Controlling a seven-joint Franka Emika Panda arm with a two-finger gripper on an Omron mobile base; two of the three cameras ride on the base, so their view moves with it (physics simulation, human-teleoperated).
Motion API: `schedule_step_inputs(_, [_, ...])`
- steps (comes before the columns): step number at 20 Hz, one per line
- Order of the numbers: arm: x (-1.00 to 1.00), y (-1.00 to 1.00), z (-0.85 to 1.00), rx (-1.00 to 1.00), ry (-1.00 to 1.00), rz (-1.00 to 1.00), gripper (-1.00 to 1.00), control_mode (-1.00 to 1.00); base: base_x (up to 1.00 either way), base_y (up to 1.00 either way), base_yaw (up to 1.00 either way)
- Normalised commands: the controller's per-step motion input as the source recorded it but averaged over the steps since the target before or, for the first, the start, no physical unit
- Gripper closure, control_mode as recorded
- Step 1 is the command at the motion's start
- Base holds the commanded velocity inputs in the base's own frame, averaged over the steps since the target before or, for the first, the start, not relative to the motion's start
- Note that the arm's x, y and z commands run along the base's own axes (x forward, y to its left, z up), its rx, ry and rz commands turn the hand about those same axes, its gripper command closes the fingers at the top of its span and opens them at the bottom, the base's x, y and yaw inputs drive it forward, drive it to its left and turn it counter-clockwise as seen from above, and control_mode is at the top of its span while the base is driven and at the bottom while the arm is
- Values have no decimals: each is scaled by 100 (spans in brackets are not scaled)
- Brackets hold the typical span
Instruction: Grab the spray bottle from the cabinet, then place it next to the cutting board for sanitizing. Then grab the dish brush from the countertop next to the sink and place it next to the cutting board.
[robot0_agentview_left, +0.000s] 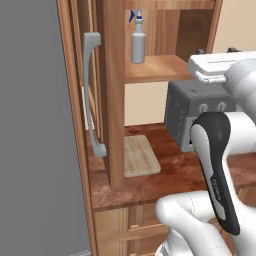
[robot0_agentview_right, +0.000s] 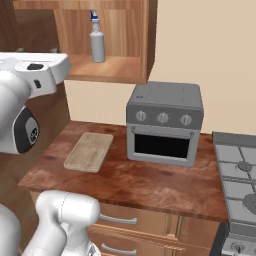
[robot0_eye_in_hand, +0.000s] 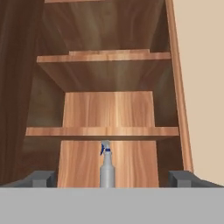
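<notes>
Spray bottle (robot0_eye_in_hand: 107, 168) upright on cabinet (robot0_eye_in_hand: 109, 111) shelf, centred ahead of wide-open tool (robot0_eye_in_hand: 112, 178).

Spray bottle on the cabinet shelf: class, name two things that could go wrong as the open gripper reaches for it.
1. The spray bottle is slim and upright; a finger nudging it might tip it over.
2. It stands on the lowest shelf under another shelf, so the hand may hit wood.

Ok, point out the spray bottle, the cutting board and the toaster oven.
spray bottle (robot0_agentview_left: 138, 49): left base view, grey body.
cutting board (robot0_agentview_right: 89, 151): right base view, top face.
toaster oven (robot0_agentview_right: 162, 145): right base view, dark door window.
</notes>
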Motion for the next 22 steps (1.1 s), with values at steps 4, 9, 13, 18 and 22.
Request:
schedule_step_inputs(4, [61,6,0,-2,9,0,-100,-100,0,0,0])
schedule_step_inputs(9, [64,11,0,-1,1,0,-100,-100,0,0,0])
schedule_step_inputs(13, [72,15,-12,0,6,0,-100,-100,0,0,0])
schedule_step_inputs(18, [70,7,-13,0,5,0,-100,-100,0,0,0])
schedule_step_inputs(22, [54,0,0,0,3,0,-100,-100,0,0,0])
